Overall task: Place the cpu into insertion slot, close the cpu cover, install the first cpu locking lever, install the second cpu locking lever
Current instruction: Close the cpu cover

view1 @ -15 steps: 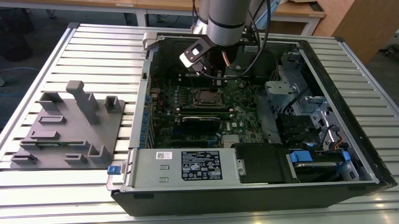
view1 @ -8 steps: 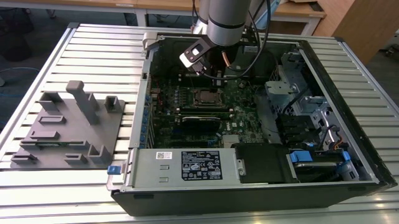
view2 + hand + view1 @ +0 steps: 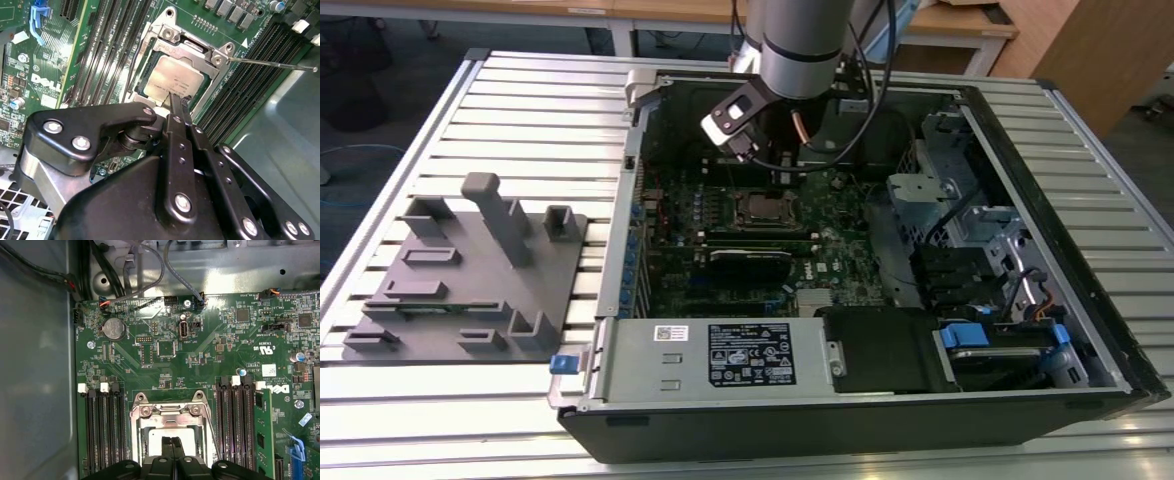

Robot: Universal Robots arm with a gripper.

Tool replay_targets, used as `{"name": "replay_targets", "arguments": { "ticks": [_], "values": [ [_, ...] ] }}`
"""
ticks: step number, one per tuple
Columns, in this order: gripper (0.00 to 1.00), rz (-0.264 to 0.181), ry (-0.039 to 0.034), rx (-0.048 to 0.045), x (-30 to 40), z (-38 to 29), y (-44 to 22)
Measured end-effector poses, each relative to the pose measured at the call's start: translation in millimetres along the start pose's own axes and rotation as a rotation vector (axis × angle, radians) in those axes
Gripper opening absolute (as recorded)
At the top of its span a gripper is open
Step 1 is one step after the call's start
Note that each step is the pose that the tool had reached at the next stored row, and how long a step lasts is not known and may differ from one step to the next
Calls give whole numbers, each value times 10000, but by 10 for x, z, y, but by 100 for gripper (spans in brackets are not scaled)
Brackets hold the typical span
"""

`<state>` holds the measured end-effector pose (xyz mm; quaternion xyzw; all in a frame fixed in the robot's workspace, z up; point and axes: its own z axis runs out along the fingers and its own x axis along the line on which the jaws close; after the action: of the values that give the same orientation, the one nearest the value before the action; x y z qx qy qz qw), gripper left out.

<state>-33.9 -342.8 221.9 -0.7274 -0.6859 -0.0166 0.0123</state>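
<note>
Print is there, but most of it is too small to read. The power supply (image 3: 640,372) carries a big black label (image 3: 750,354) with white text and marks on its silver face. A small white barcode sticker (image 3: 671,332) sits just beside it, toward the exterior view's left. The green board (image 3: 150,375) has the maker's logo (image 3: 46,82) (image 3: 280,388) in white lettering, seen in both wrist views. Approval marks (image 3: 266,348) sit near it in the first wrist view, with a white sticker (image 3: 269,369) between them, print too small to tell. The cpu (image 3: 175,80) has faint etched lines on its metal top, not legible. Tiny white part codes are scattered over the board, unreadable.
</note>
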Motion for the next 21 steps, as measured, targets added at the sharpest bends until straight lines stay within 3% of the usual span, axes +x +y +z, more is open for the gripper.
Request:
{"name": "replay_targets", "arguments": {
  "ticks": [12,21],
  "values": [
    [10,-13,-2,1,-4,35,-35],
    [10,-270,2,11,-4,45,-35]
  ]
}}
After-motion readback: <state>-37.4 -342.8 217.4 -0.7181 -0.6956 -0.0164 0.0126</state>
